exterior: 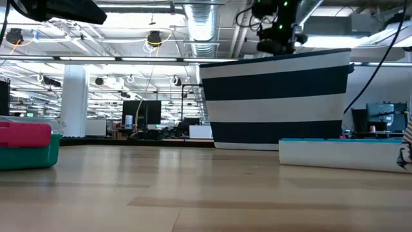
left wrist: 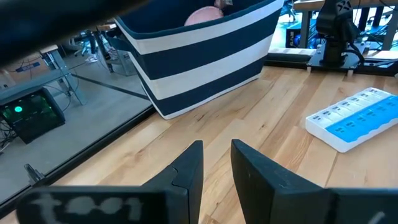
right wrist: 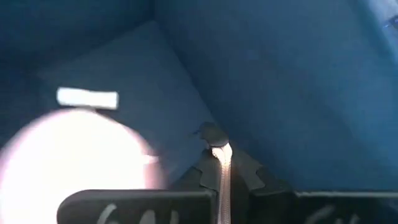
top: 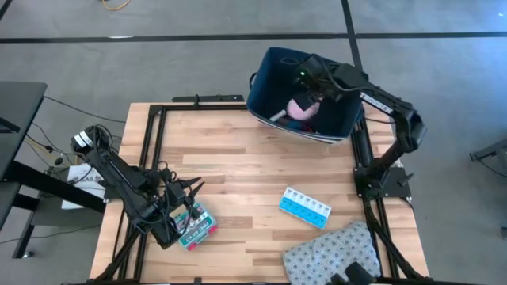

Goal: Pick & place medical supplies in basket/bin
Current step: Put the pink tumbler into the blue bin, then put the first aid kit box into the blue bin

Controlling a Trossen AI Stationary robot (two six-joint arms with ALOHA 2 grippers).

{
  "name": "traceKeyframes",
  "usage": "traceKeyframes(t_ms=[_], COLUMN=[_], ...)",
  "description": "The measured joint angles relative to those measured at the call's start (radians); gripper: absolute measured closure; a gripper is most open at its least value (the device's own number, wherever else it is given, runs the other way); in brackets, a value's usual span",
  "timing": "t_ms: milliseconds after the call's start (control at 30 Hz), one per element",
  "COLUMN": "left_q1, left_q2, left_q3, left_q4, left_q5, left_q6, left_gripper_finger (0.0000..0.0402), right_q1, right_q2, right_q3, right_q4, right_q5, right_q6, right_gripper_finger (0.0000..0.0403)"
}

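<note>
Wooden surface (top: 245, 158) with a navy, white-striped bin (top: 344, 127) at its far right corner. The right tool (top: 310, 95) reaches down inside the bin holding a pink roll (top: 299, 108) above a white bar (right wrist: 87, 97); in the right wrist view its fingers are pressed together on a thin pale strip, whose identity cannot be told. The left tool (left wrist: 214, 163) waits at the near left, fingers slightly spread and empty, just beside the green-red flat box (top: 196, 227). The light-blue pill organiser (top: 305, 207) lies near the grey patterned cloth (top: 333, 253). Judged step: a drop into the bin. The next move calls for a clean lift out, then a pick from the items outside.
</note>
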State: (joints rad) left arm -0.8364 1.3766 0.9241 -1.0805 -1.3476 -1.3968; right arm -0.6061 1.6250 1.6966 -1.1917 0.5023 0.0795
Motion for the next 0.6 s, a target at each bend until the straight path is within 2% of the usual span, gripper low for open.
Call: traceKeyframes(t_ms=[133, 367, 600], left_q1=[0.000, 0.000, 0.000], left_q2=[0.000, 0.000, 0.000], left_q3=[0.000, 0.000, 0.000], left_q4=[0.000, 0.000, 0.000], left_q5=[0.002, 0.005, 0.005], left_q6=[0.002, 0.003, 0.006], left_gripper_finger=[0.0329, 0.0329, 0.0329], right_q1=[-0.018, -0.037, -0.043], right_q2=[0.060, 0.160, 0.209], right_q3=[0.000, -0.001, -0.001], right_q4=[-0.012, -0.113, -0.164], right_q5=[-0.010, -0.024, -0.034], right_q6=[0.000, -0.001, 0.000], right_gripper_finger=[0.0390, 0.0335, 0.0289])
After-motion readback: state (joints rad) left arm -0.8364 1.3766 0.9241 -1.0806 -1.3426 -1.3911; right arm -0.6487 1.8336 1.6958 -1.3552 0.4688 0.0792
